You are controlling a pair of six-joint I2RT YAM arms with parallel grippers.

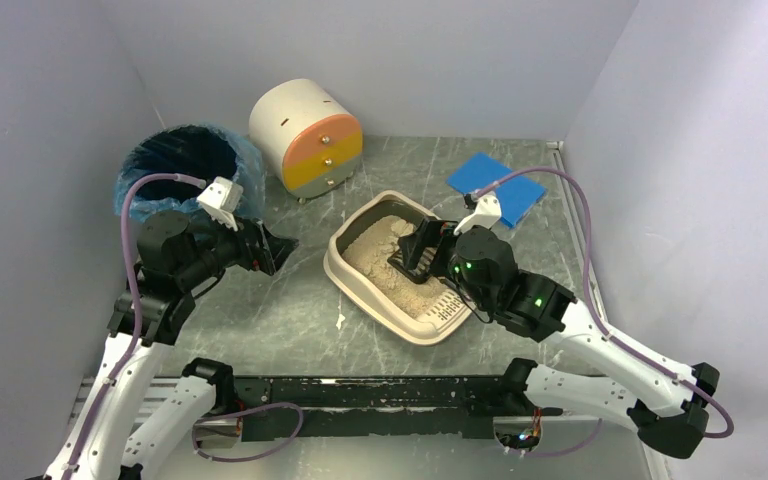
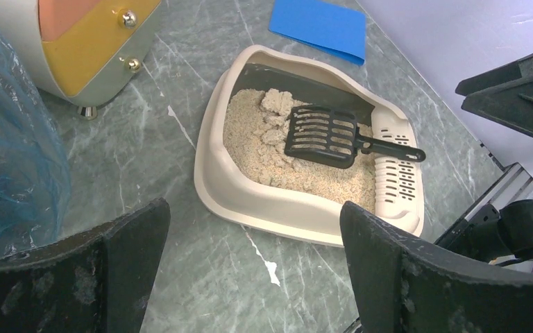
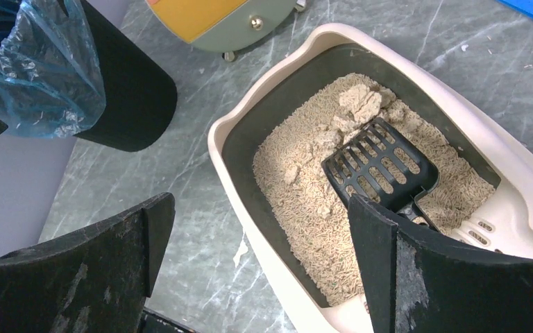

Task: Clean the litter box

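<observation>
Hovering spread and empty over the litter box (image 2: 207,177), the right gripper (image 3: 260,215) should next grasp the scoop (image 3: 382,166) by its handle.

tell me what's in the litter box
Litter box holds tan litter, pale clumps and a black scoop lying on top. Litter under the scoop and anything buried is hidden.

No text, label, brand, number or sign can be read in any view. Surfaces checked, all plain: litter box (image 2: 207,173) rim, black scoop (image 2: 323,135), drawer unit (image 2: 90,48) fronts, blue sheet (image 2: 319,24).
</observation>
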